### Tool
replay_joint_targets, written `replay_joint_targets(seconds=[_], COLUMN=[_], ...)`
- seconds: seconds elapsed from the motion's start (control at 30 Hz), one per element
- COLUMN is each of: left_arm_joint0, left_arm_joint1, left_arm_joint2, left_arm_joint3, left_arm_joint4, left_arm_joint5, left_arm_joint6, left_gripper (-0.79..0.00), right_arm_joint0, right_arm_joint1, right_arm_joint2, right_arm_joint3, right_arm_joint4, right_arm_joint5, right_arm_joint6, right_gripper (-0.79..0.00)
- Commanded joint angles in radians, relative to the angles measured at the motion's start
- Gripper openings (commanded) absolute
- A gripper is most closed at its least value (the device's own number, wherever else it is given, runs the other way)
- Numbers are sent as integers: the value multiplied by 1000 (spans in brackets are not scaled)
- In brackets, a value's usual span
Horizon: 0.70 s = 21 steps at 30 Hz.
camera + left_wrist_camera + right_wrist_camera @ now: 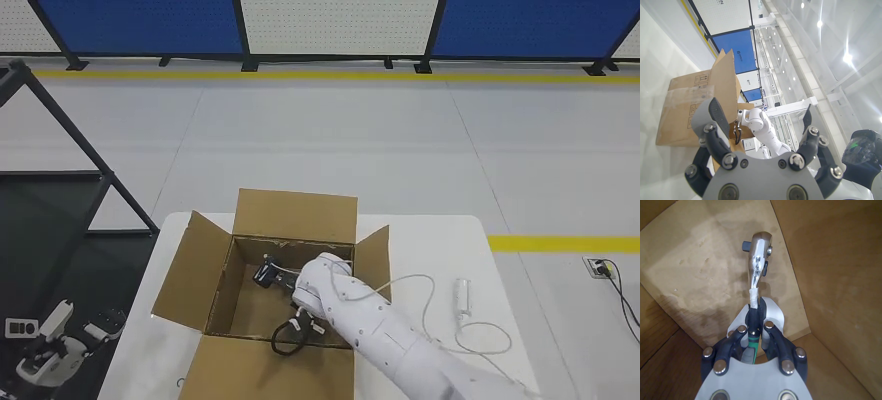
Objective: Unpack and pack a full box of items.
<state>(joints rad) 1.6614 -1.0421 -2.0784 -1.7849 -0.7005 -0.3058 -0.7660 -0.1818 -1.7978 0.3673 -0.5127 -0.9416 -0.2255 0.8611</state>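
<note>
Box (295,212) open at bench (450,245) centre. Right gripper (755,311), entering from 5 o'clock, grips a wrench (758,262) low inside. Left gripper (761,113) wide, empty. Likely packing; next, open to release the wrench.

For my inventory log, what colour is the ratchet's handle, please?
The ratchet handle is green and black, clearest in the right wrist view.

You see the right gripper (755,311) inside the brown cardboard box (829,266), clamped on the green-and-black handle of a chrome ratchet wrench (758,262). The wrench's shiny head juts out near a fold between two inner box faces.
</note>
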Motion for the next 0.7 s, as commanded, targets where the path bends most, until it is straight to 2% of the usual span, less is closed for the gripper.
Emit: replay_joint_targets(seconds=[0.0, 0.03, 0.13, 0.43, 0.67], left_arm_joint0=[0, 0, -1, -7, -15], left_arm_joint1=[-1, -1, -2, -5, -6], left_arm_joint2=[0, 0, -1, -1, 4], left_arm_joint3=[2, 3, 6, 9, 13], left_arm_joint4=[0, 0, -1, 1, 9], left_arm_joint5=[-2, -3, -4, -4, -4], left_arm_joint6=[1, 0, 0, -9, -13], left_gripper=[0, 0, 0, 0, 0], right_arm_joint0=[7, 8, 18, 41, 57], right_arm_joint1=[-19, -24, -48, -90, -95], right_arm_joint2=[-2, -3, -2, 11, 37], right_arm_joint3=[41, 52, 100, 183, 205], right_arm_joint4=[0, 1, 4, 11, 27], right_arm_joint5=[0, -2, -13, -38, -87], right_arm_joint6=[-9, -12, -23, -54, -119], right_gripper=[-770, -671, -502, -486, -493])
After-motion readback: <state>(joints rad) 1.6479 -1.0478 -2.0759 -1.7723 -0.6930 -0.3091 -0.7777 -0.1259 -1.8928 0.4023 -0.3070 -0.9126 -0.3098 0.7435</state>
